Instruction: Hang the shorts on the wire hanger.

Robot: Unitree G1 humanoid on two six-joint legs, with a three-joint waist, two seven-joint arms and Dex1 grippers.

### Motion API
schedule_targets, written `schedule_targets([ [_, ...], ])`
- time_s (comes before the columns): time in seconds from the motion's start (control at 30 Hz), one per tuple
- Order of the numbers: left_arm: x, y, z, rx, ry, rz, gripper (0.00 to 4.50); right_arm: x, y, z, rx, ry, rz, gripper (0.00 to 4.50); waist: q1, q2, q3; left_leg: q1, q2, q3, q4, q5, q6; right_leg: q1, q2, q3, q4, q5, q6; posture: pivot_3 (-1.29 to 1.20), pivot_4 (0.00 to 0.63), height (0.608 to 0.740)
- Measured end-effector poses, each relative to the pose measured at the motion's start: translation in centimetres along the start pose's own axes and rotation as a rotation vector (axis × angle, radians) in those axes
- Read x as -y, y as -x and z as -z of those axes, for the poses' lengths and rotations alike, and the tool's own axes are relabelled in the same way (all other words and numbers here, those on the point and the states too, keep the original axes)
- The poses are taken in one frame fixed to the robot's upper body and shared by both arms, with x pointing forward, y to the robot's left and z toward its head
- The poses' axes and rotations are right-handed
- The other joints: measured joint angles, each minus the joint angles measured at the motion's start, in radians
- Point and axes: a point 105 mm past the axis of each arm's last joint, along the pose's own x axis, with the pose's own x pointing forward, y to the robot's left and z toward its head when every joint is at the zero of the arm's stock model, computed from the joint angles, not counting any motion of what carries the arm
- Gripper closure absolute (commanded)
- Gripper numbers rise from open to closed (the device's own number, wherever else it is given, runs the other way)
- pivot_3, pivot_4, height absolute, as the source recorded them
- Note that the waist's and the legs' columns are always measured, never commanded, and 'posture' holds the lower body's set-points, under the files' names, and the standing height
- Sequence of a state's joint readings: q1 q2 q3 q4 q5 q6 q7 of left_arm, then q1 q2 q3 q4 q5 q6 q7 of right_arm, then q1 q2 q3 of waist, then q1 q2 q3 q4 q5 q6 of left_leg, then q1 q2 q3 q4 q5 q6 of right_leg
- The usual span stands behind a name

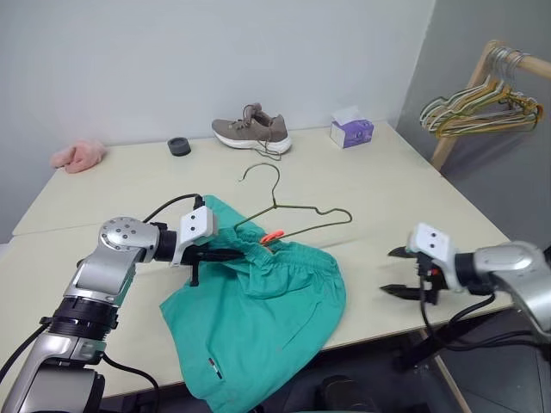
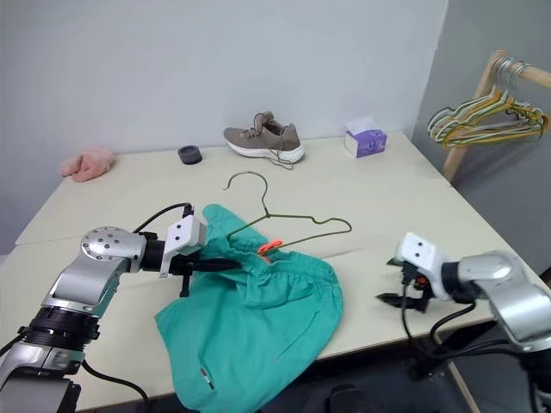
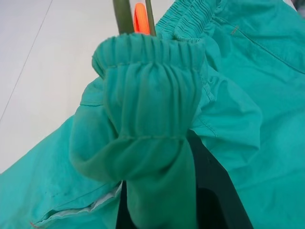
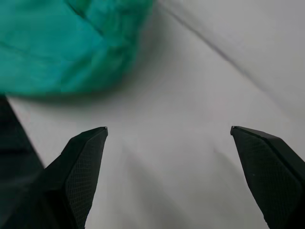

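The teal-green shorts (image 1: pixel 267 318) lie crumpled at the table's near edge, one leg hanging over it. My left gripper (image 1: pixel 232 255) is shut on the gathered waistband (image 3: pixel 152 71), bunched over its fingers. The thin dark wire hanger (image 1: pixel 297 215) is propped up just behind the shorts, its hook raised off the table. Its near-left corner reaches into the waistband by the orange-red loop (image 1: pixel 273 235). My right gripper (image 1: pixel 398 271) stands open to the right of the shorts, just above the table, with nothing between its fingers (image 4: pixel 88 157).
At the back of the table (image 1: pixel 413 198) are a brown shoe (image 1: pixel 252 131), a purple tissue box (image 1: pixel 351 132), a small black round thing (image 1: pixel 179 145) and a pink cloth (image 1: pixel 77 156). A wooden rack with a bunch of hangers (image 1: pixel 482 107) stands beyond the right edge.
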State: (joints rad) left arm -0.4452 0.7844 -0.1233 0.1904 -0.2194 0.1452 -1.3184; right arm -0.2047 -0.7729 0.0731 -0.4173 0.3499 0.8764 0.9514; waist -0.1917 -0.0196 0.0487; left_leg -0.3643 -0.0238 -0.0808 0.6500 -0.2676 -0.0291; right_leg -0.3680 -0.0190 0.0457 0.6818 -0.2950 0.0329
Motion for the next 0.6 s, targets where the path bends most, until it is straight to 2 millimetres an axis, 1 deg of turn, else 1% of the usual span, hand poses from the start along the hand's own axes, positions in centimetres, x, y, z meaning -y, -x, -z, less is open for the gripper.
schedule_targets([
  [0.03,0.0,0.0,0.0,0.001,0.001,0.000,4.50,-0.3,-0.7,0.0,0.016,-0.055,0.009,0.04,0.000,0.000,0.000,0.000,0.000,0.000,0.001,0.000,0.000,0.001,0.000,0.000,0.000,0.000,0.001,-0.22,0.000,0.740],
  [0.13,0.0,0.0,0.1,0.002,0.004,0.000,4.50,-0.4,-2.0,0.2,0.030,-0.154,0.050,0.04,-0.001,0.000,0.000,0.000,0.000,0.000,0.004,0.000,0.000,0.001,0.000,0.000,-0.001,0.001,0.001,-0.22,0.000,0.740],
  [0.33,-0.3,-0.1,-0.4,0.010,-0.007,-0.005,4.50,-1.2,-4.7,-0.2,0.063,-0.272,0.040,0.04,-0.001,0.000,0.000,-0.001,0.000,0.000,0.004,0.000,0.000,0.001,0.000,0.000,-0.001,0.001,0.001,-0.20,0.000,0.740],
  [0.4,-0.4,-0.1,-0.5,0.014,-0.011,-0.009,4.50,-1.9,-5.7,-0.3,0.071,-0.297,0.018,0.43,-0.001,0.000,0.000,-0.001,0.000,0.000,0.004,0.000,0.000,0.000,0.000,0.000,-0.001,0.001,0.001,-0.20,0.000,0.740],
  [0.43,-0.4,-0.2,-0.5,0.015,-0.011,-0.012,4.50,-2.1,-5.9,-0.3,0.068,-0.297,0.016,0.58,-0.001,0.000,0.000,-0.001,0.000,0.000,0.004,0.000,0.000,0.000,0.000,0.000,-0.001,0.001,0.001,-0.20,0.000,0.740],
  [0.47,-0.5,-0.2,-0.5,0.016,-0.009,-0.015,4.50,-2.1,-6.1,-0.2,0.061,-0.290,0.021,0.84,-0.001,0.000,0.000,-0.002,0.000,0.000,0.004,0.000,0.000,0.000,0.000,0.000,-0.001,0.001,0.001,-0.19,0.000,0.740],
  [0.5,-0.5,-0.2,-0.5,0.017,-0.004,-0.020,4.50,-2.1,-6.2,-0.2,0.060,-0.284,0.035,1.26,-0.001,0.000,0.000,-0.002,-0.001,0.000,0.004,0.000,0.000,0.000,-0.001,0.000,-0.001,0.001,0.001,-0.19,0.000,0.740],
  [0.53,-0.5,-0.1,-0.6,0.021,0.004,-0.025,4.50,-1.8,-6.3,-0.3,0.063,-0.272,0.061,1.47,-0.001,0.000,0.000,-0.002,-0.001,0.000,0.004,0.000,0.000,0.000,-0.001,0.000,-0.001,0.001,0.001,-0.19,0.000,0.740],
  [0.57,-0.5,-0.1,-0.6,0.025,0.010,-0.027,4.50,-1.6,-6.4,-0.3,0.066,-0.265,0.081,1.91,0.000,0.000,0.000,-0.002,-0.001,0.000,0.004,0.000,0.000,0.000,-0.001,0.000,-0.001,0.001,0.001,-0.19,0.000,0.740],
  [0.6,-0.4,0.0,-0.7,0.030,0.014,-0.029,4.50,-1.4,-6.4,-0.3,0.071,-0.261,0.099,2.21,-0.001,0.000,0.000,-0.002,-0.001,0.000,0.004,0.000,0.000,0.000,-0.001,0.000,-0.001,0.001,0.001,-0.19,0.000,0.740],
])
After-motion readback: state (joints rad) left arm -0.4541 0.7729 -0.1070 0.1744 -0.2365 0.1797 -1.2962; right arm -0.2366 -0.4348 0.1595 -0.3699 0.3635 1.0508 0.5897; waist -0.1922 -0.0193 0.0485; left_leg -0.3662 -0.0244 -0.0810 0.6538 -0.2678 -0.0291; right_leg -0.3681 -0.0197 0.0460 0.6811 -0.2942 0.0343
